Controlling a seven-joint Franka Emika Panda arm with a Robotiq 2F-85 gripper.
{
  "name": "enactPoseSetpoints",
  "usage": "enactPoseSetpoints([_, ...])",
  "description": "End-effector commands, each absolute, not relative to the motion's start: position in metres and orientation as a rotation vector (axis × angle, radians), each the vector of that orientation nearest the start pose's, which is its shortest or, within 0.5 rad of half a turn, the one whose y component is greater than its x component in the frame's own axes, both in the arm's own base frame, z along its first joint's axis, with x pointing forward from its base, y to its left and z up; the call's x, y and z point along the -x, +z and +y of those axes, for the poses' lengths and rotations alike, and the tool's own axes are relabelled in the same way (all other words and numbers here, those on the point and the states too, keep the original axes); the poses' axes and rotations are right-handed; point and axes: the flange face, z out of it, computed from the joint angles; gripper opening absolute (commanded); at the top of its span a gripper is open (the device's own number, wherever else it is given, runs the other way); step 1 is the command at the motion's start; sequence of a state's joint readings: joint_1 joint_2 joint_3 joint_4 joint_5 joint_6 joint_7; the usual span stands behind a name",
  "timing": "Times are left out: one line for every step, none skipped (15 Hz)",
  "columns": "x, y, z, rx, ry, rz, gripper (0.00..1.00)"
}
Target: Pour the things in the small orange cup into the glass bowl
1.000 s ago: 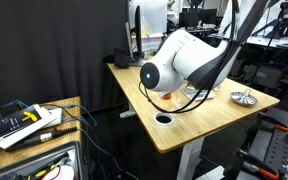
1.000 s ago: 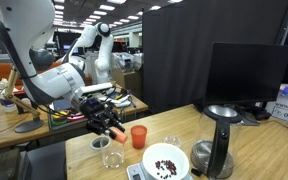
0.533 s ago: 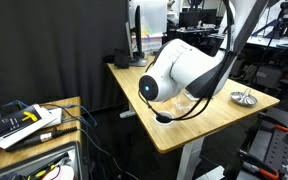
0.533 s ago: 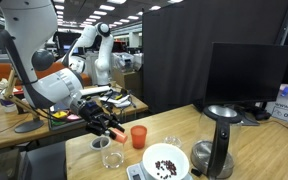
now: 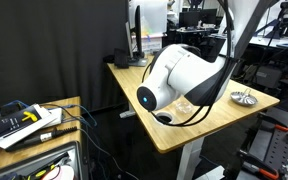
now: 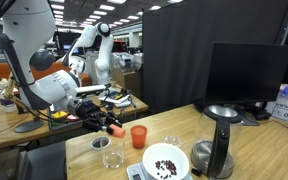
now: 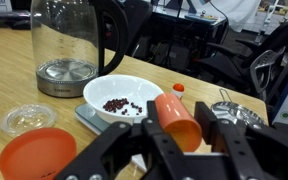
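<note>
One pincer (image 7: 181, 130): clamped on the small orange cup (image 7: 177, 118), held tipped above the surface (image 7: 4, 50).
Larger orange cup (image 7: 34, 160): eight o'clock, near; stray contents could land inside.
Glass bowl (image 7: 6, 122): nine o'clock, apart; tilting here likely misses it.

A white bowl (image 7: 139, 90) holding dark beans (image 7: 119, 104) stands beside a glass kettle (image 7: 64, 40).

A black fabric curtain (image 5: 54, 50) hangs behind a light wooden table (image 5: 209, 125); long ceiling strip lights (image 6: 108, 8) brighten the cluttered open workshop beyond.
</note>
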State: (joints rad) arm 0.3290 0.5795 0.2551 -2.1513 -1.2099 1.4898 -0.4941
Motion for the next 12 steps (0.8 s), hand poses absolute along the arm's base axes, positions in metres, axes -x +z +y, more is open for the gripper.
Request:
enactPoseSetpoints([-0.4442, 0.1361, 0.1726, -1.079, -1.133, 1.508, 0.17])
enactPoseSetpoints([-0.444, 0.135, 0.1722, -1.076, -1.14, 1.505, 0.17])
enactPoseSetpoints([-0.4439, 0.1342, 0.1722, -1.072, -1.145, 1.504, 0.17])
enactPoseSetpoints([-0.444, 0.1336, 0.1724, -1.069, -1.147, 1.503, 0.17])
enactPoseSetpoints([-0.4442, 0.1329, 0.1736, -1.067, -1.149, 1.501, 0.17])
enactPoseSetpoints([-0.4446, 0.1321, 0.1743, -1.065, -1.151, 1.501, 0.17])
enactPoseSetpoints([-0.4448, 0.132, 0.1752, -1.062, -1.151, 1.5, 0.17])
enactPoseSetpoints([-0.4453, 0.1324, 0.1757, -1.059, -1.15, 1.497, 0.17])
enactPoseSetpoints([-0.4456, 0.133, 0.1764, -1.055, -1.151, 1.493, 0.17])
enactPoseSetpoints([-0.4459, 0.1336, 0.1767, -1.052, -1.152, 1.489, 0.17])
enactPoseSetpoints([-0.4461, 0.1344, 0.177, -1.047, -1.155, 1.483, 0.17])
enactPoseSetpoints([-0.4459, 0.1349, 0.1772, -1.044, -1.16, 1.479, 0.17])
